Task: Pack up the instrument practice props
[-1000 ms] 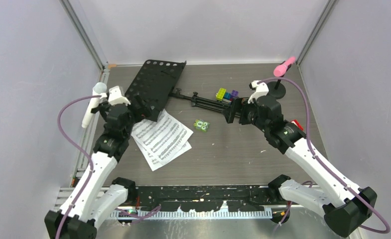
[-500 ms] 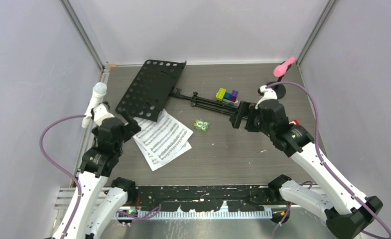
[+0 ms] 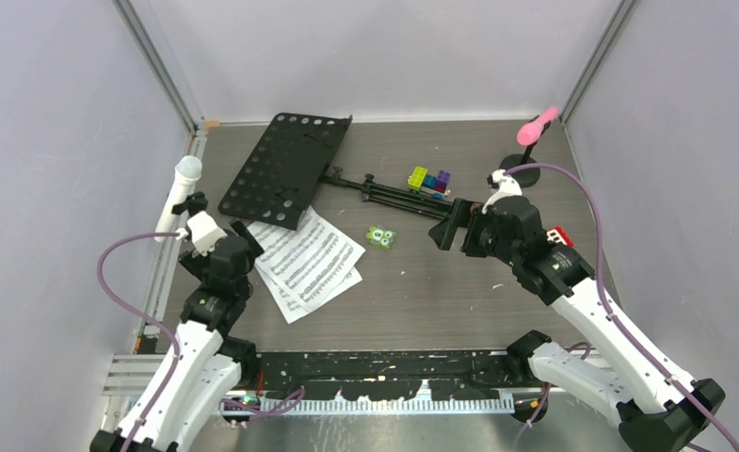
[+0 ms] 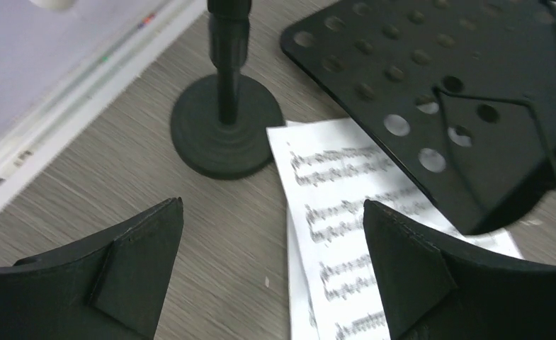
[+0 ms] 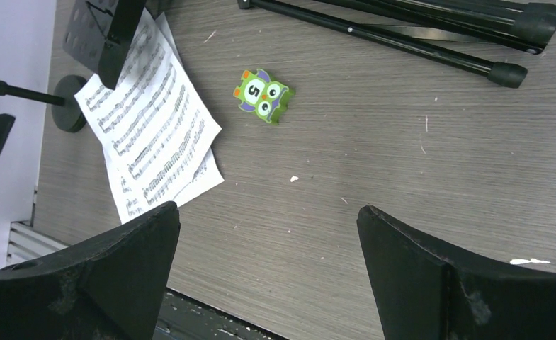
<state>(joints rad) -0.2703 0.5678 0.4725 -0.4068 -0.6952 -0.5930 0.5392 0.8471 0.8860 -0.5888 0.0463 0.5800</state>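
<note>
Both arms have drawn back toward the near edge, and the left gripper point(image 4: 271, 212) is now off the black perforated music desk point(image 3: 285, 169). That desk lies flat at the far left, its folded tripod legs point(image 3: 384, 195) stretching right and its near edge over the white sheet-music pages point(image 3: 307, 262). The white microphone point(image 3: 179, 193) sits in the left mount point(image 4: 222, 127) by the left edge. The pink microphone point(image 3: 538, 125) sits in the right mount point(image 3: 522, 168) at the far right. The jaws of the left gripper and the right gripper point(image 5: 268, 212) are spread wide, gripping nothing.
</note>
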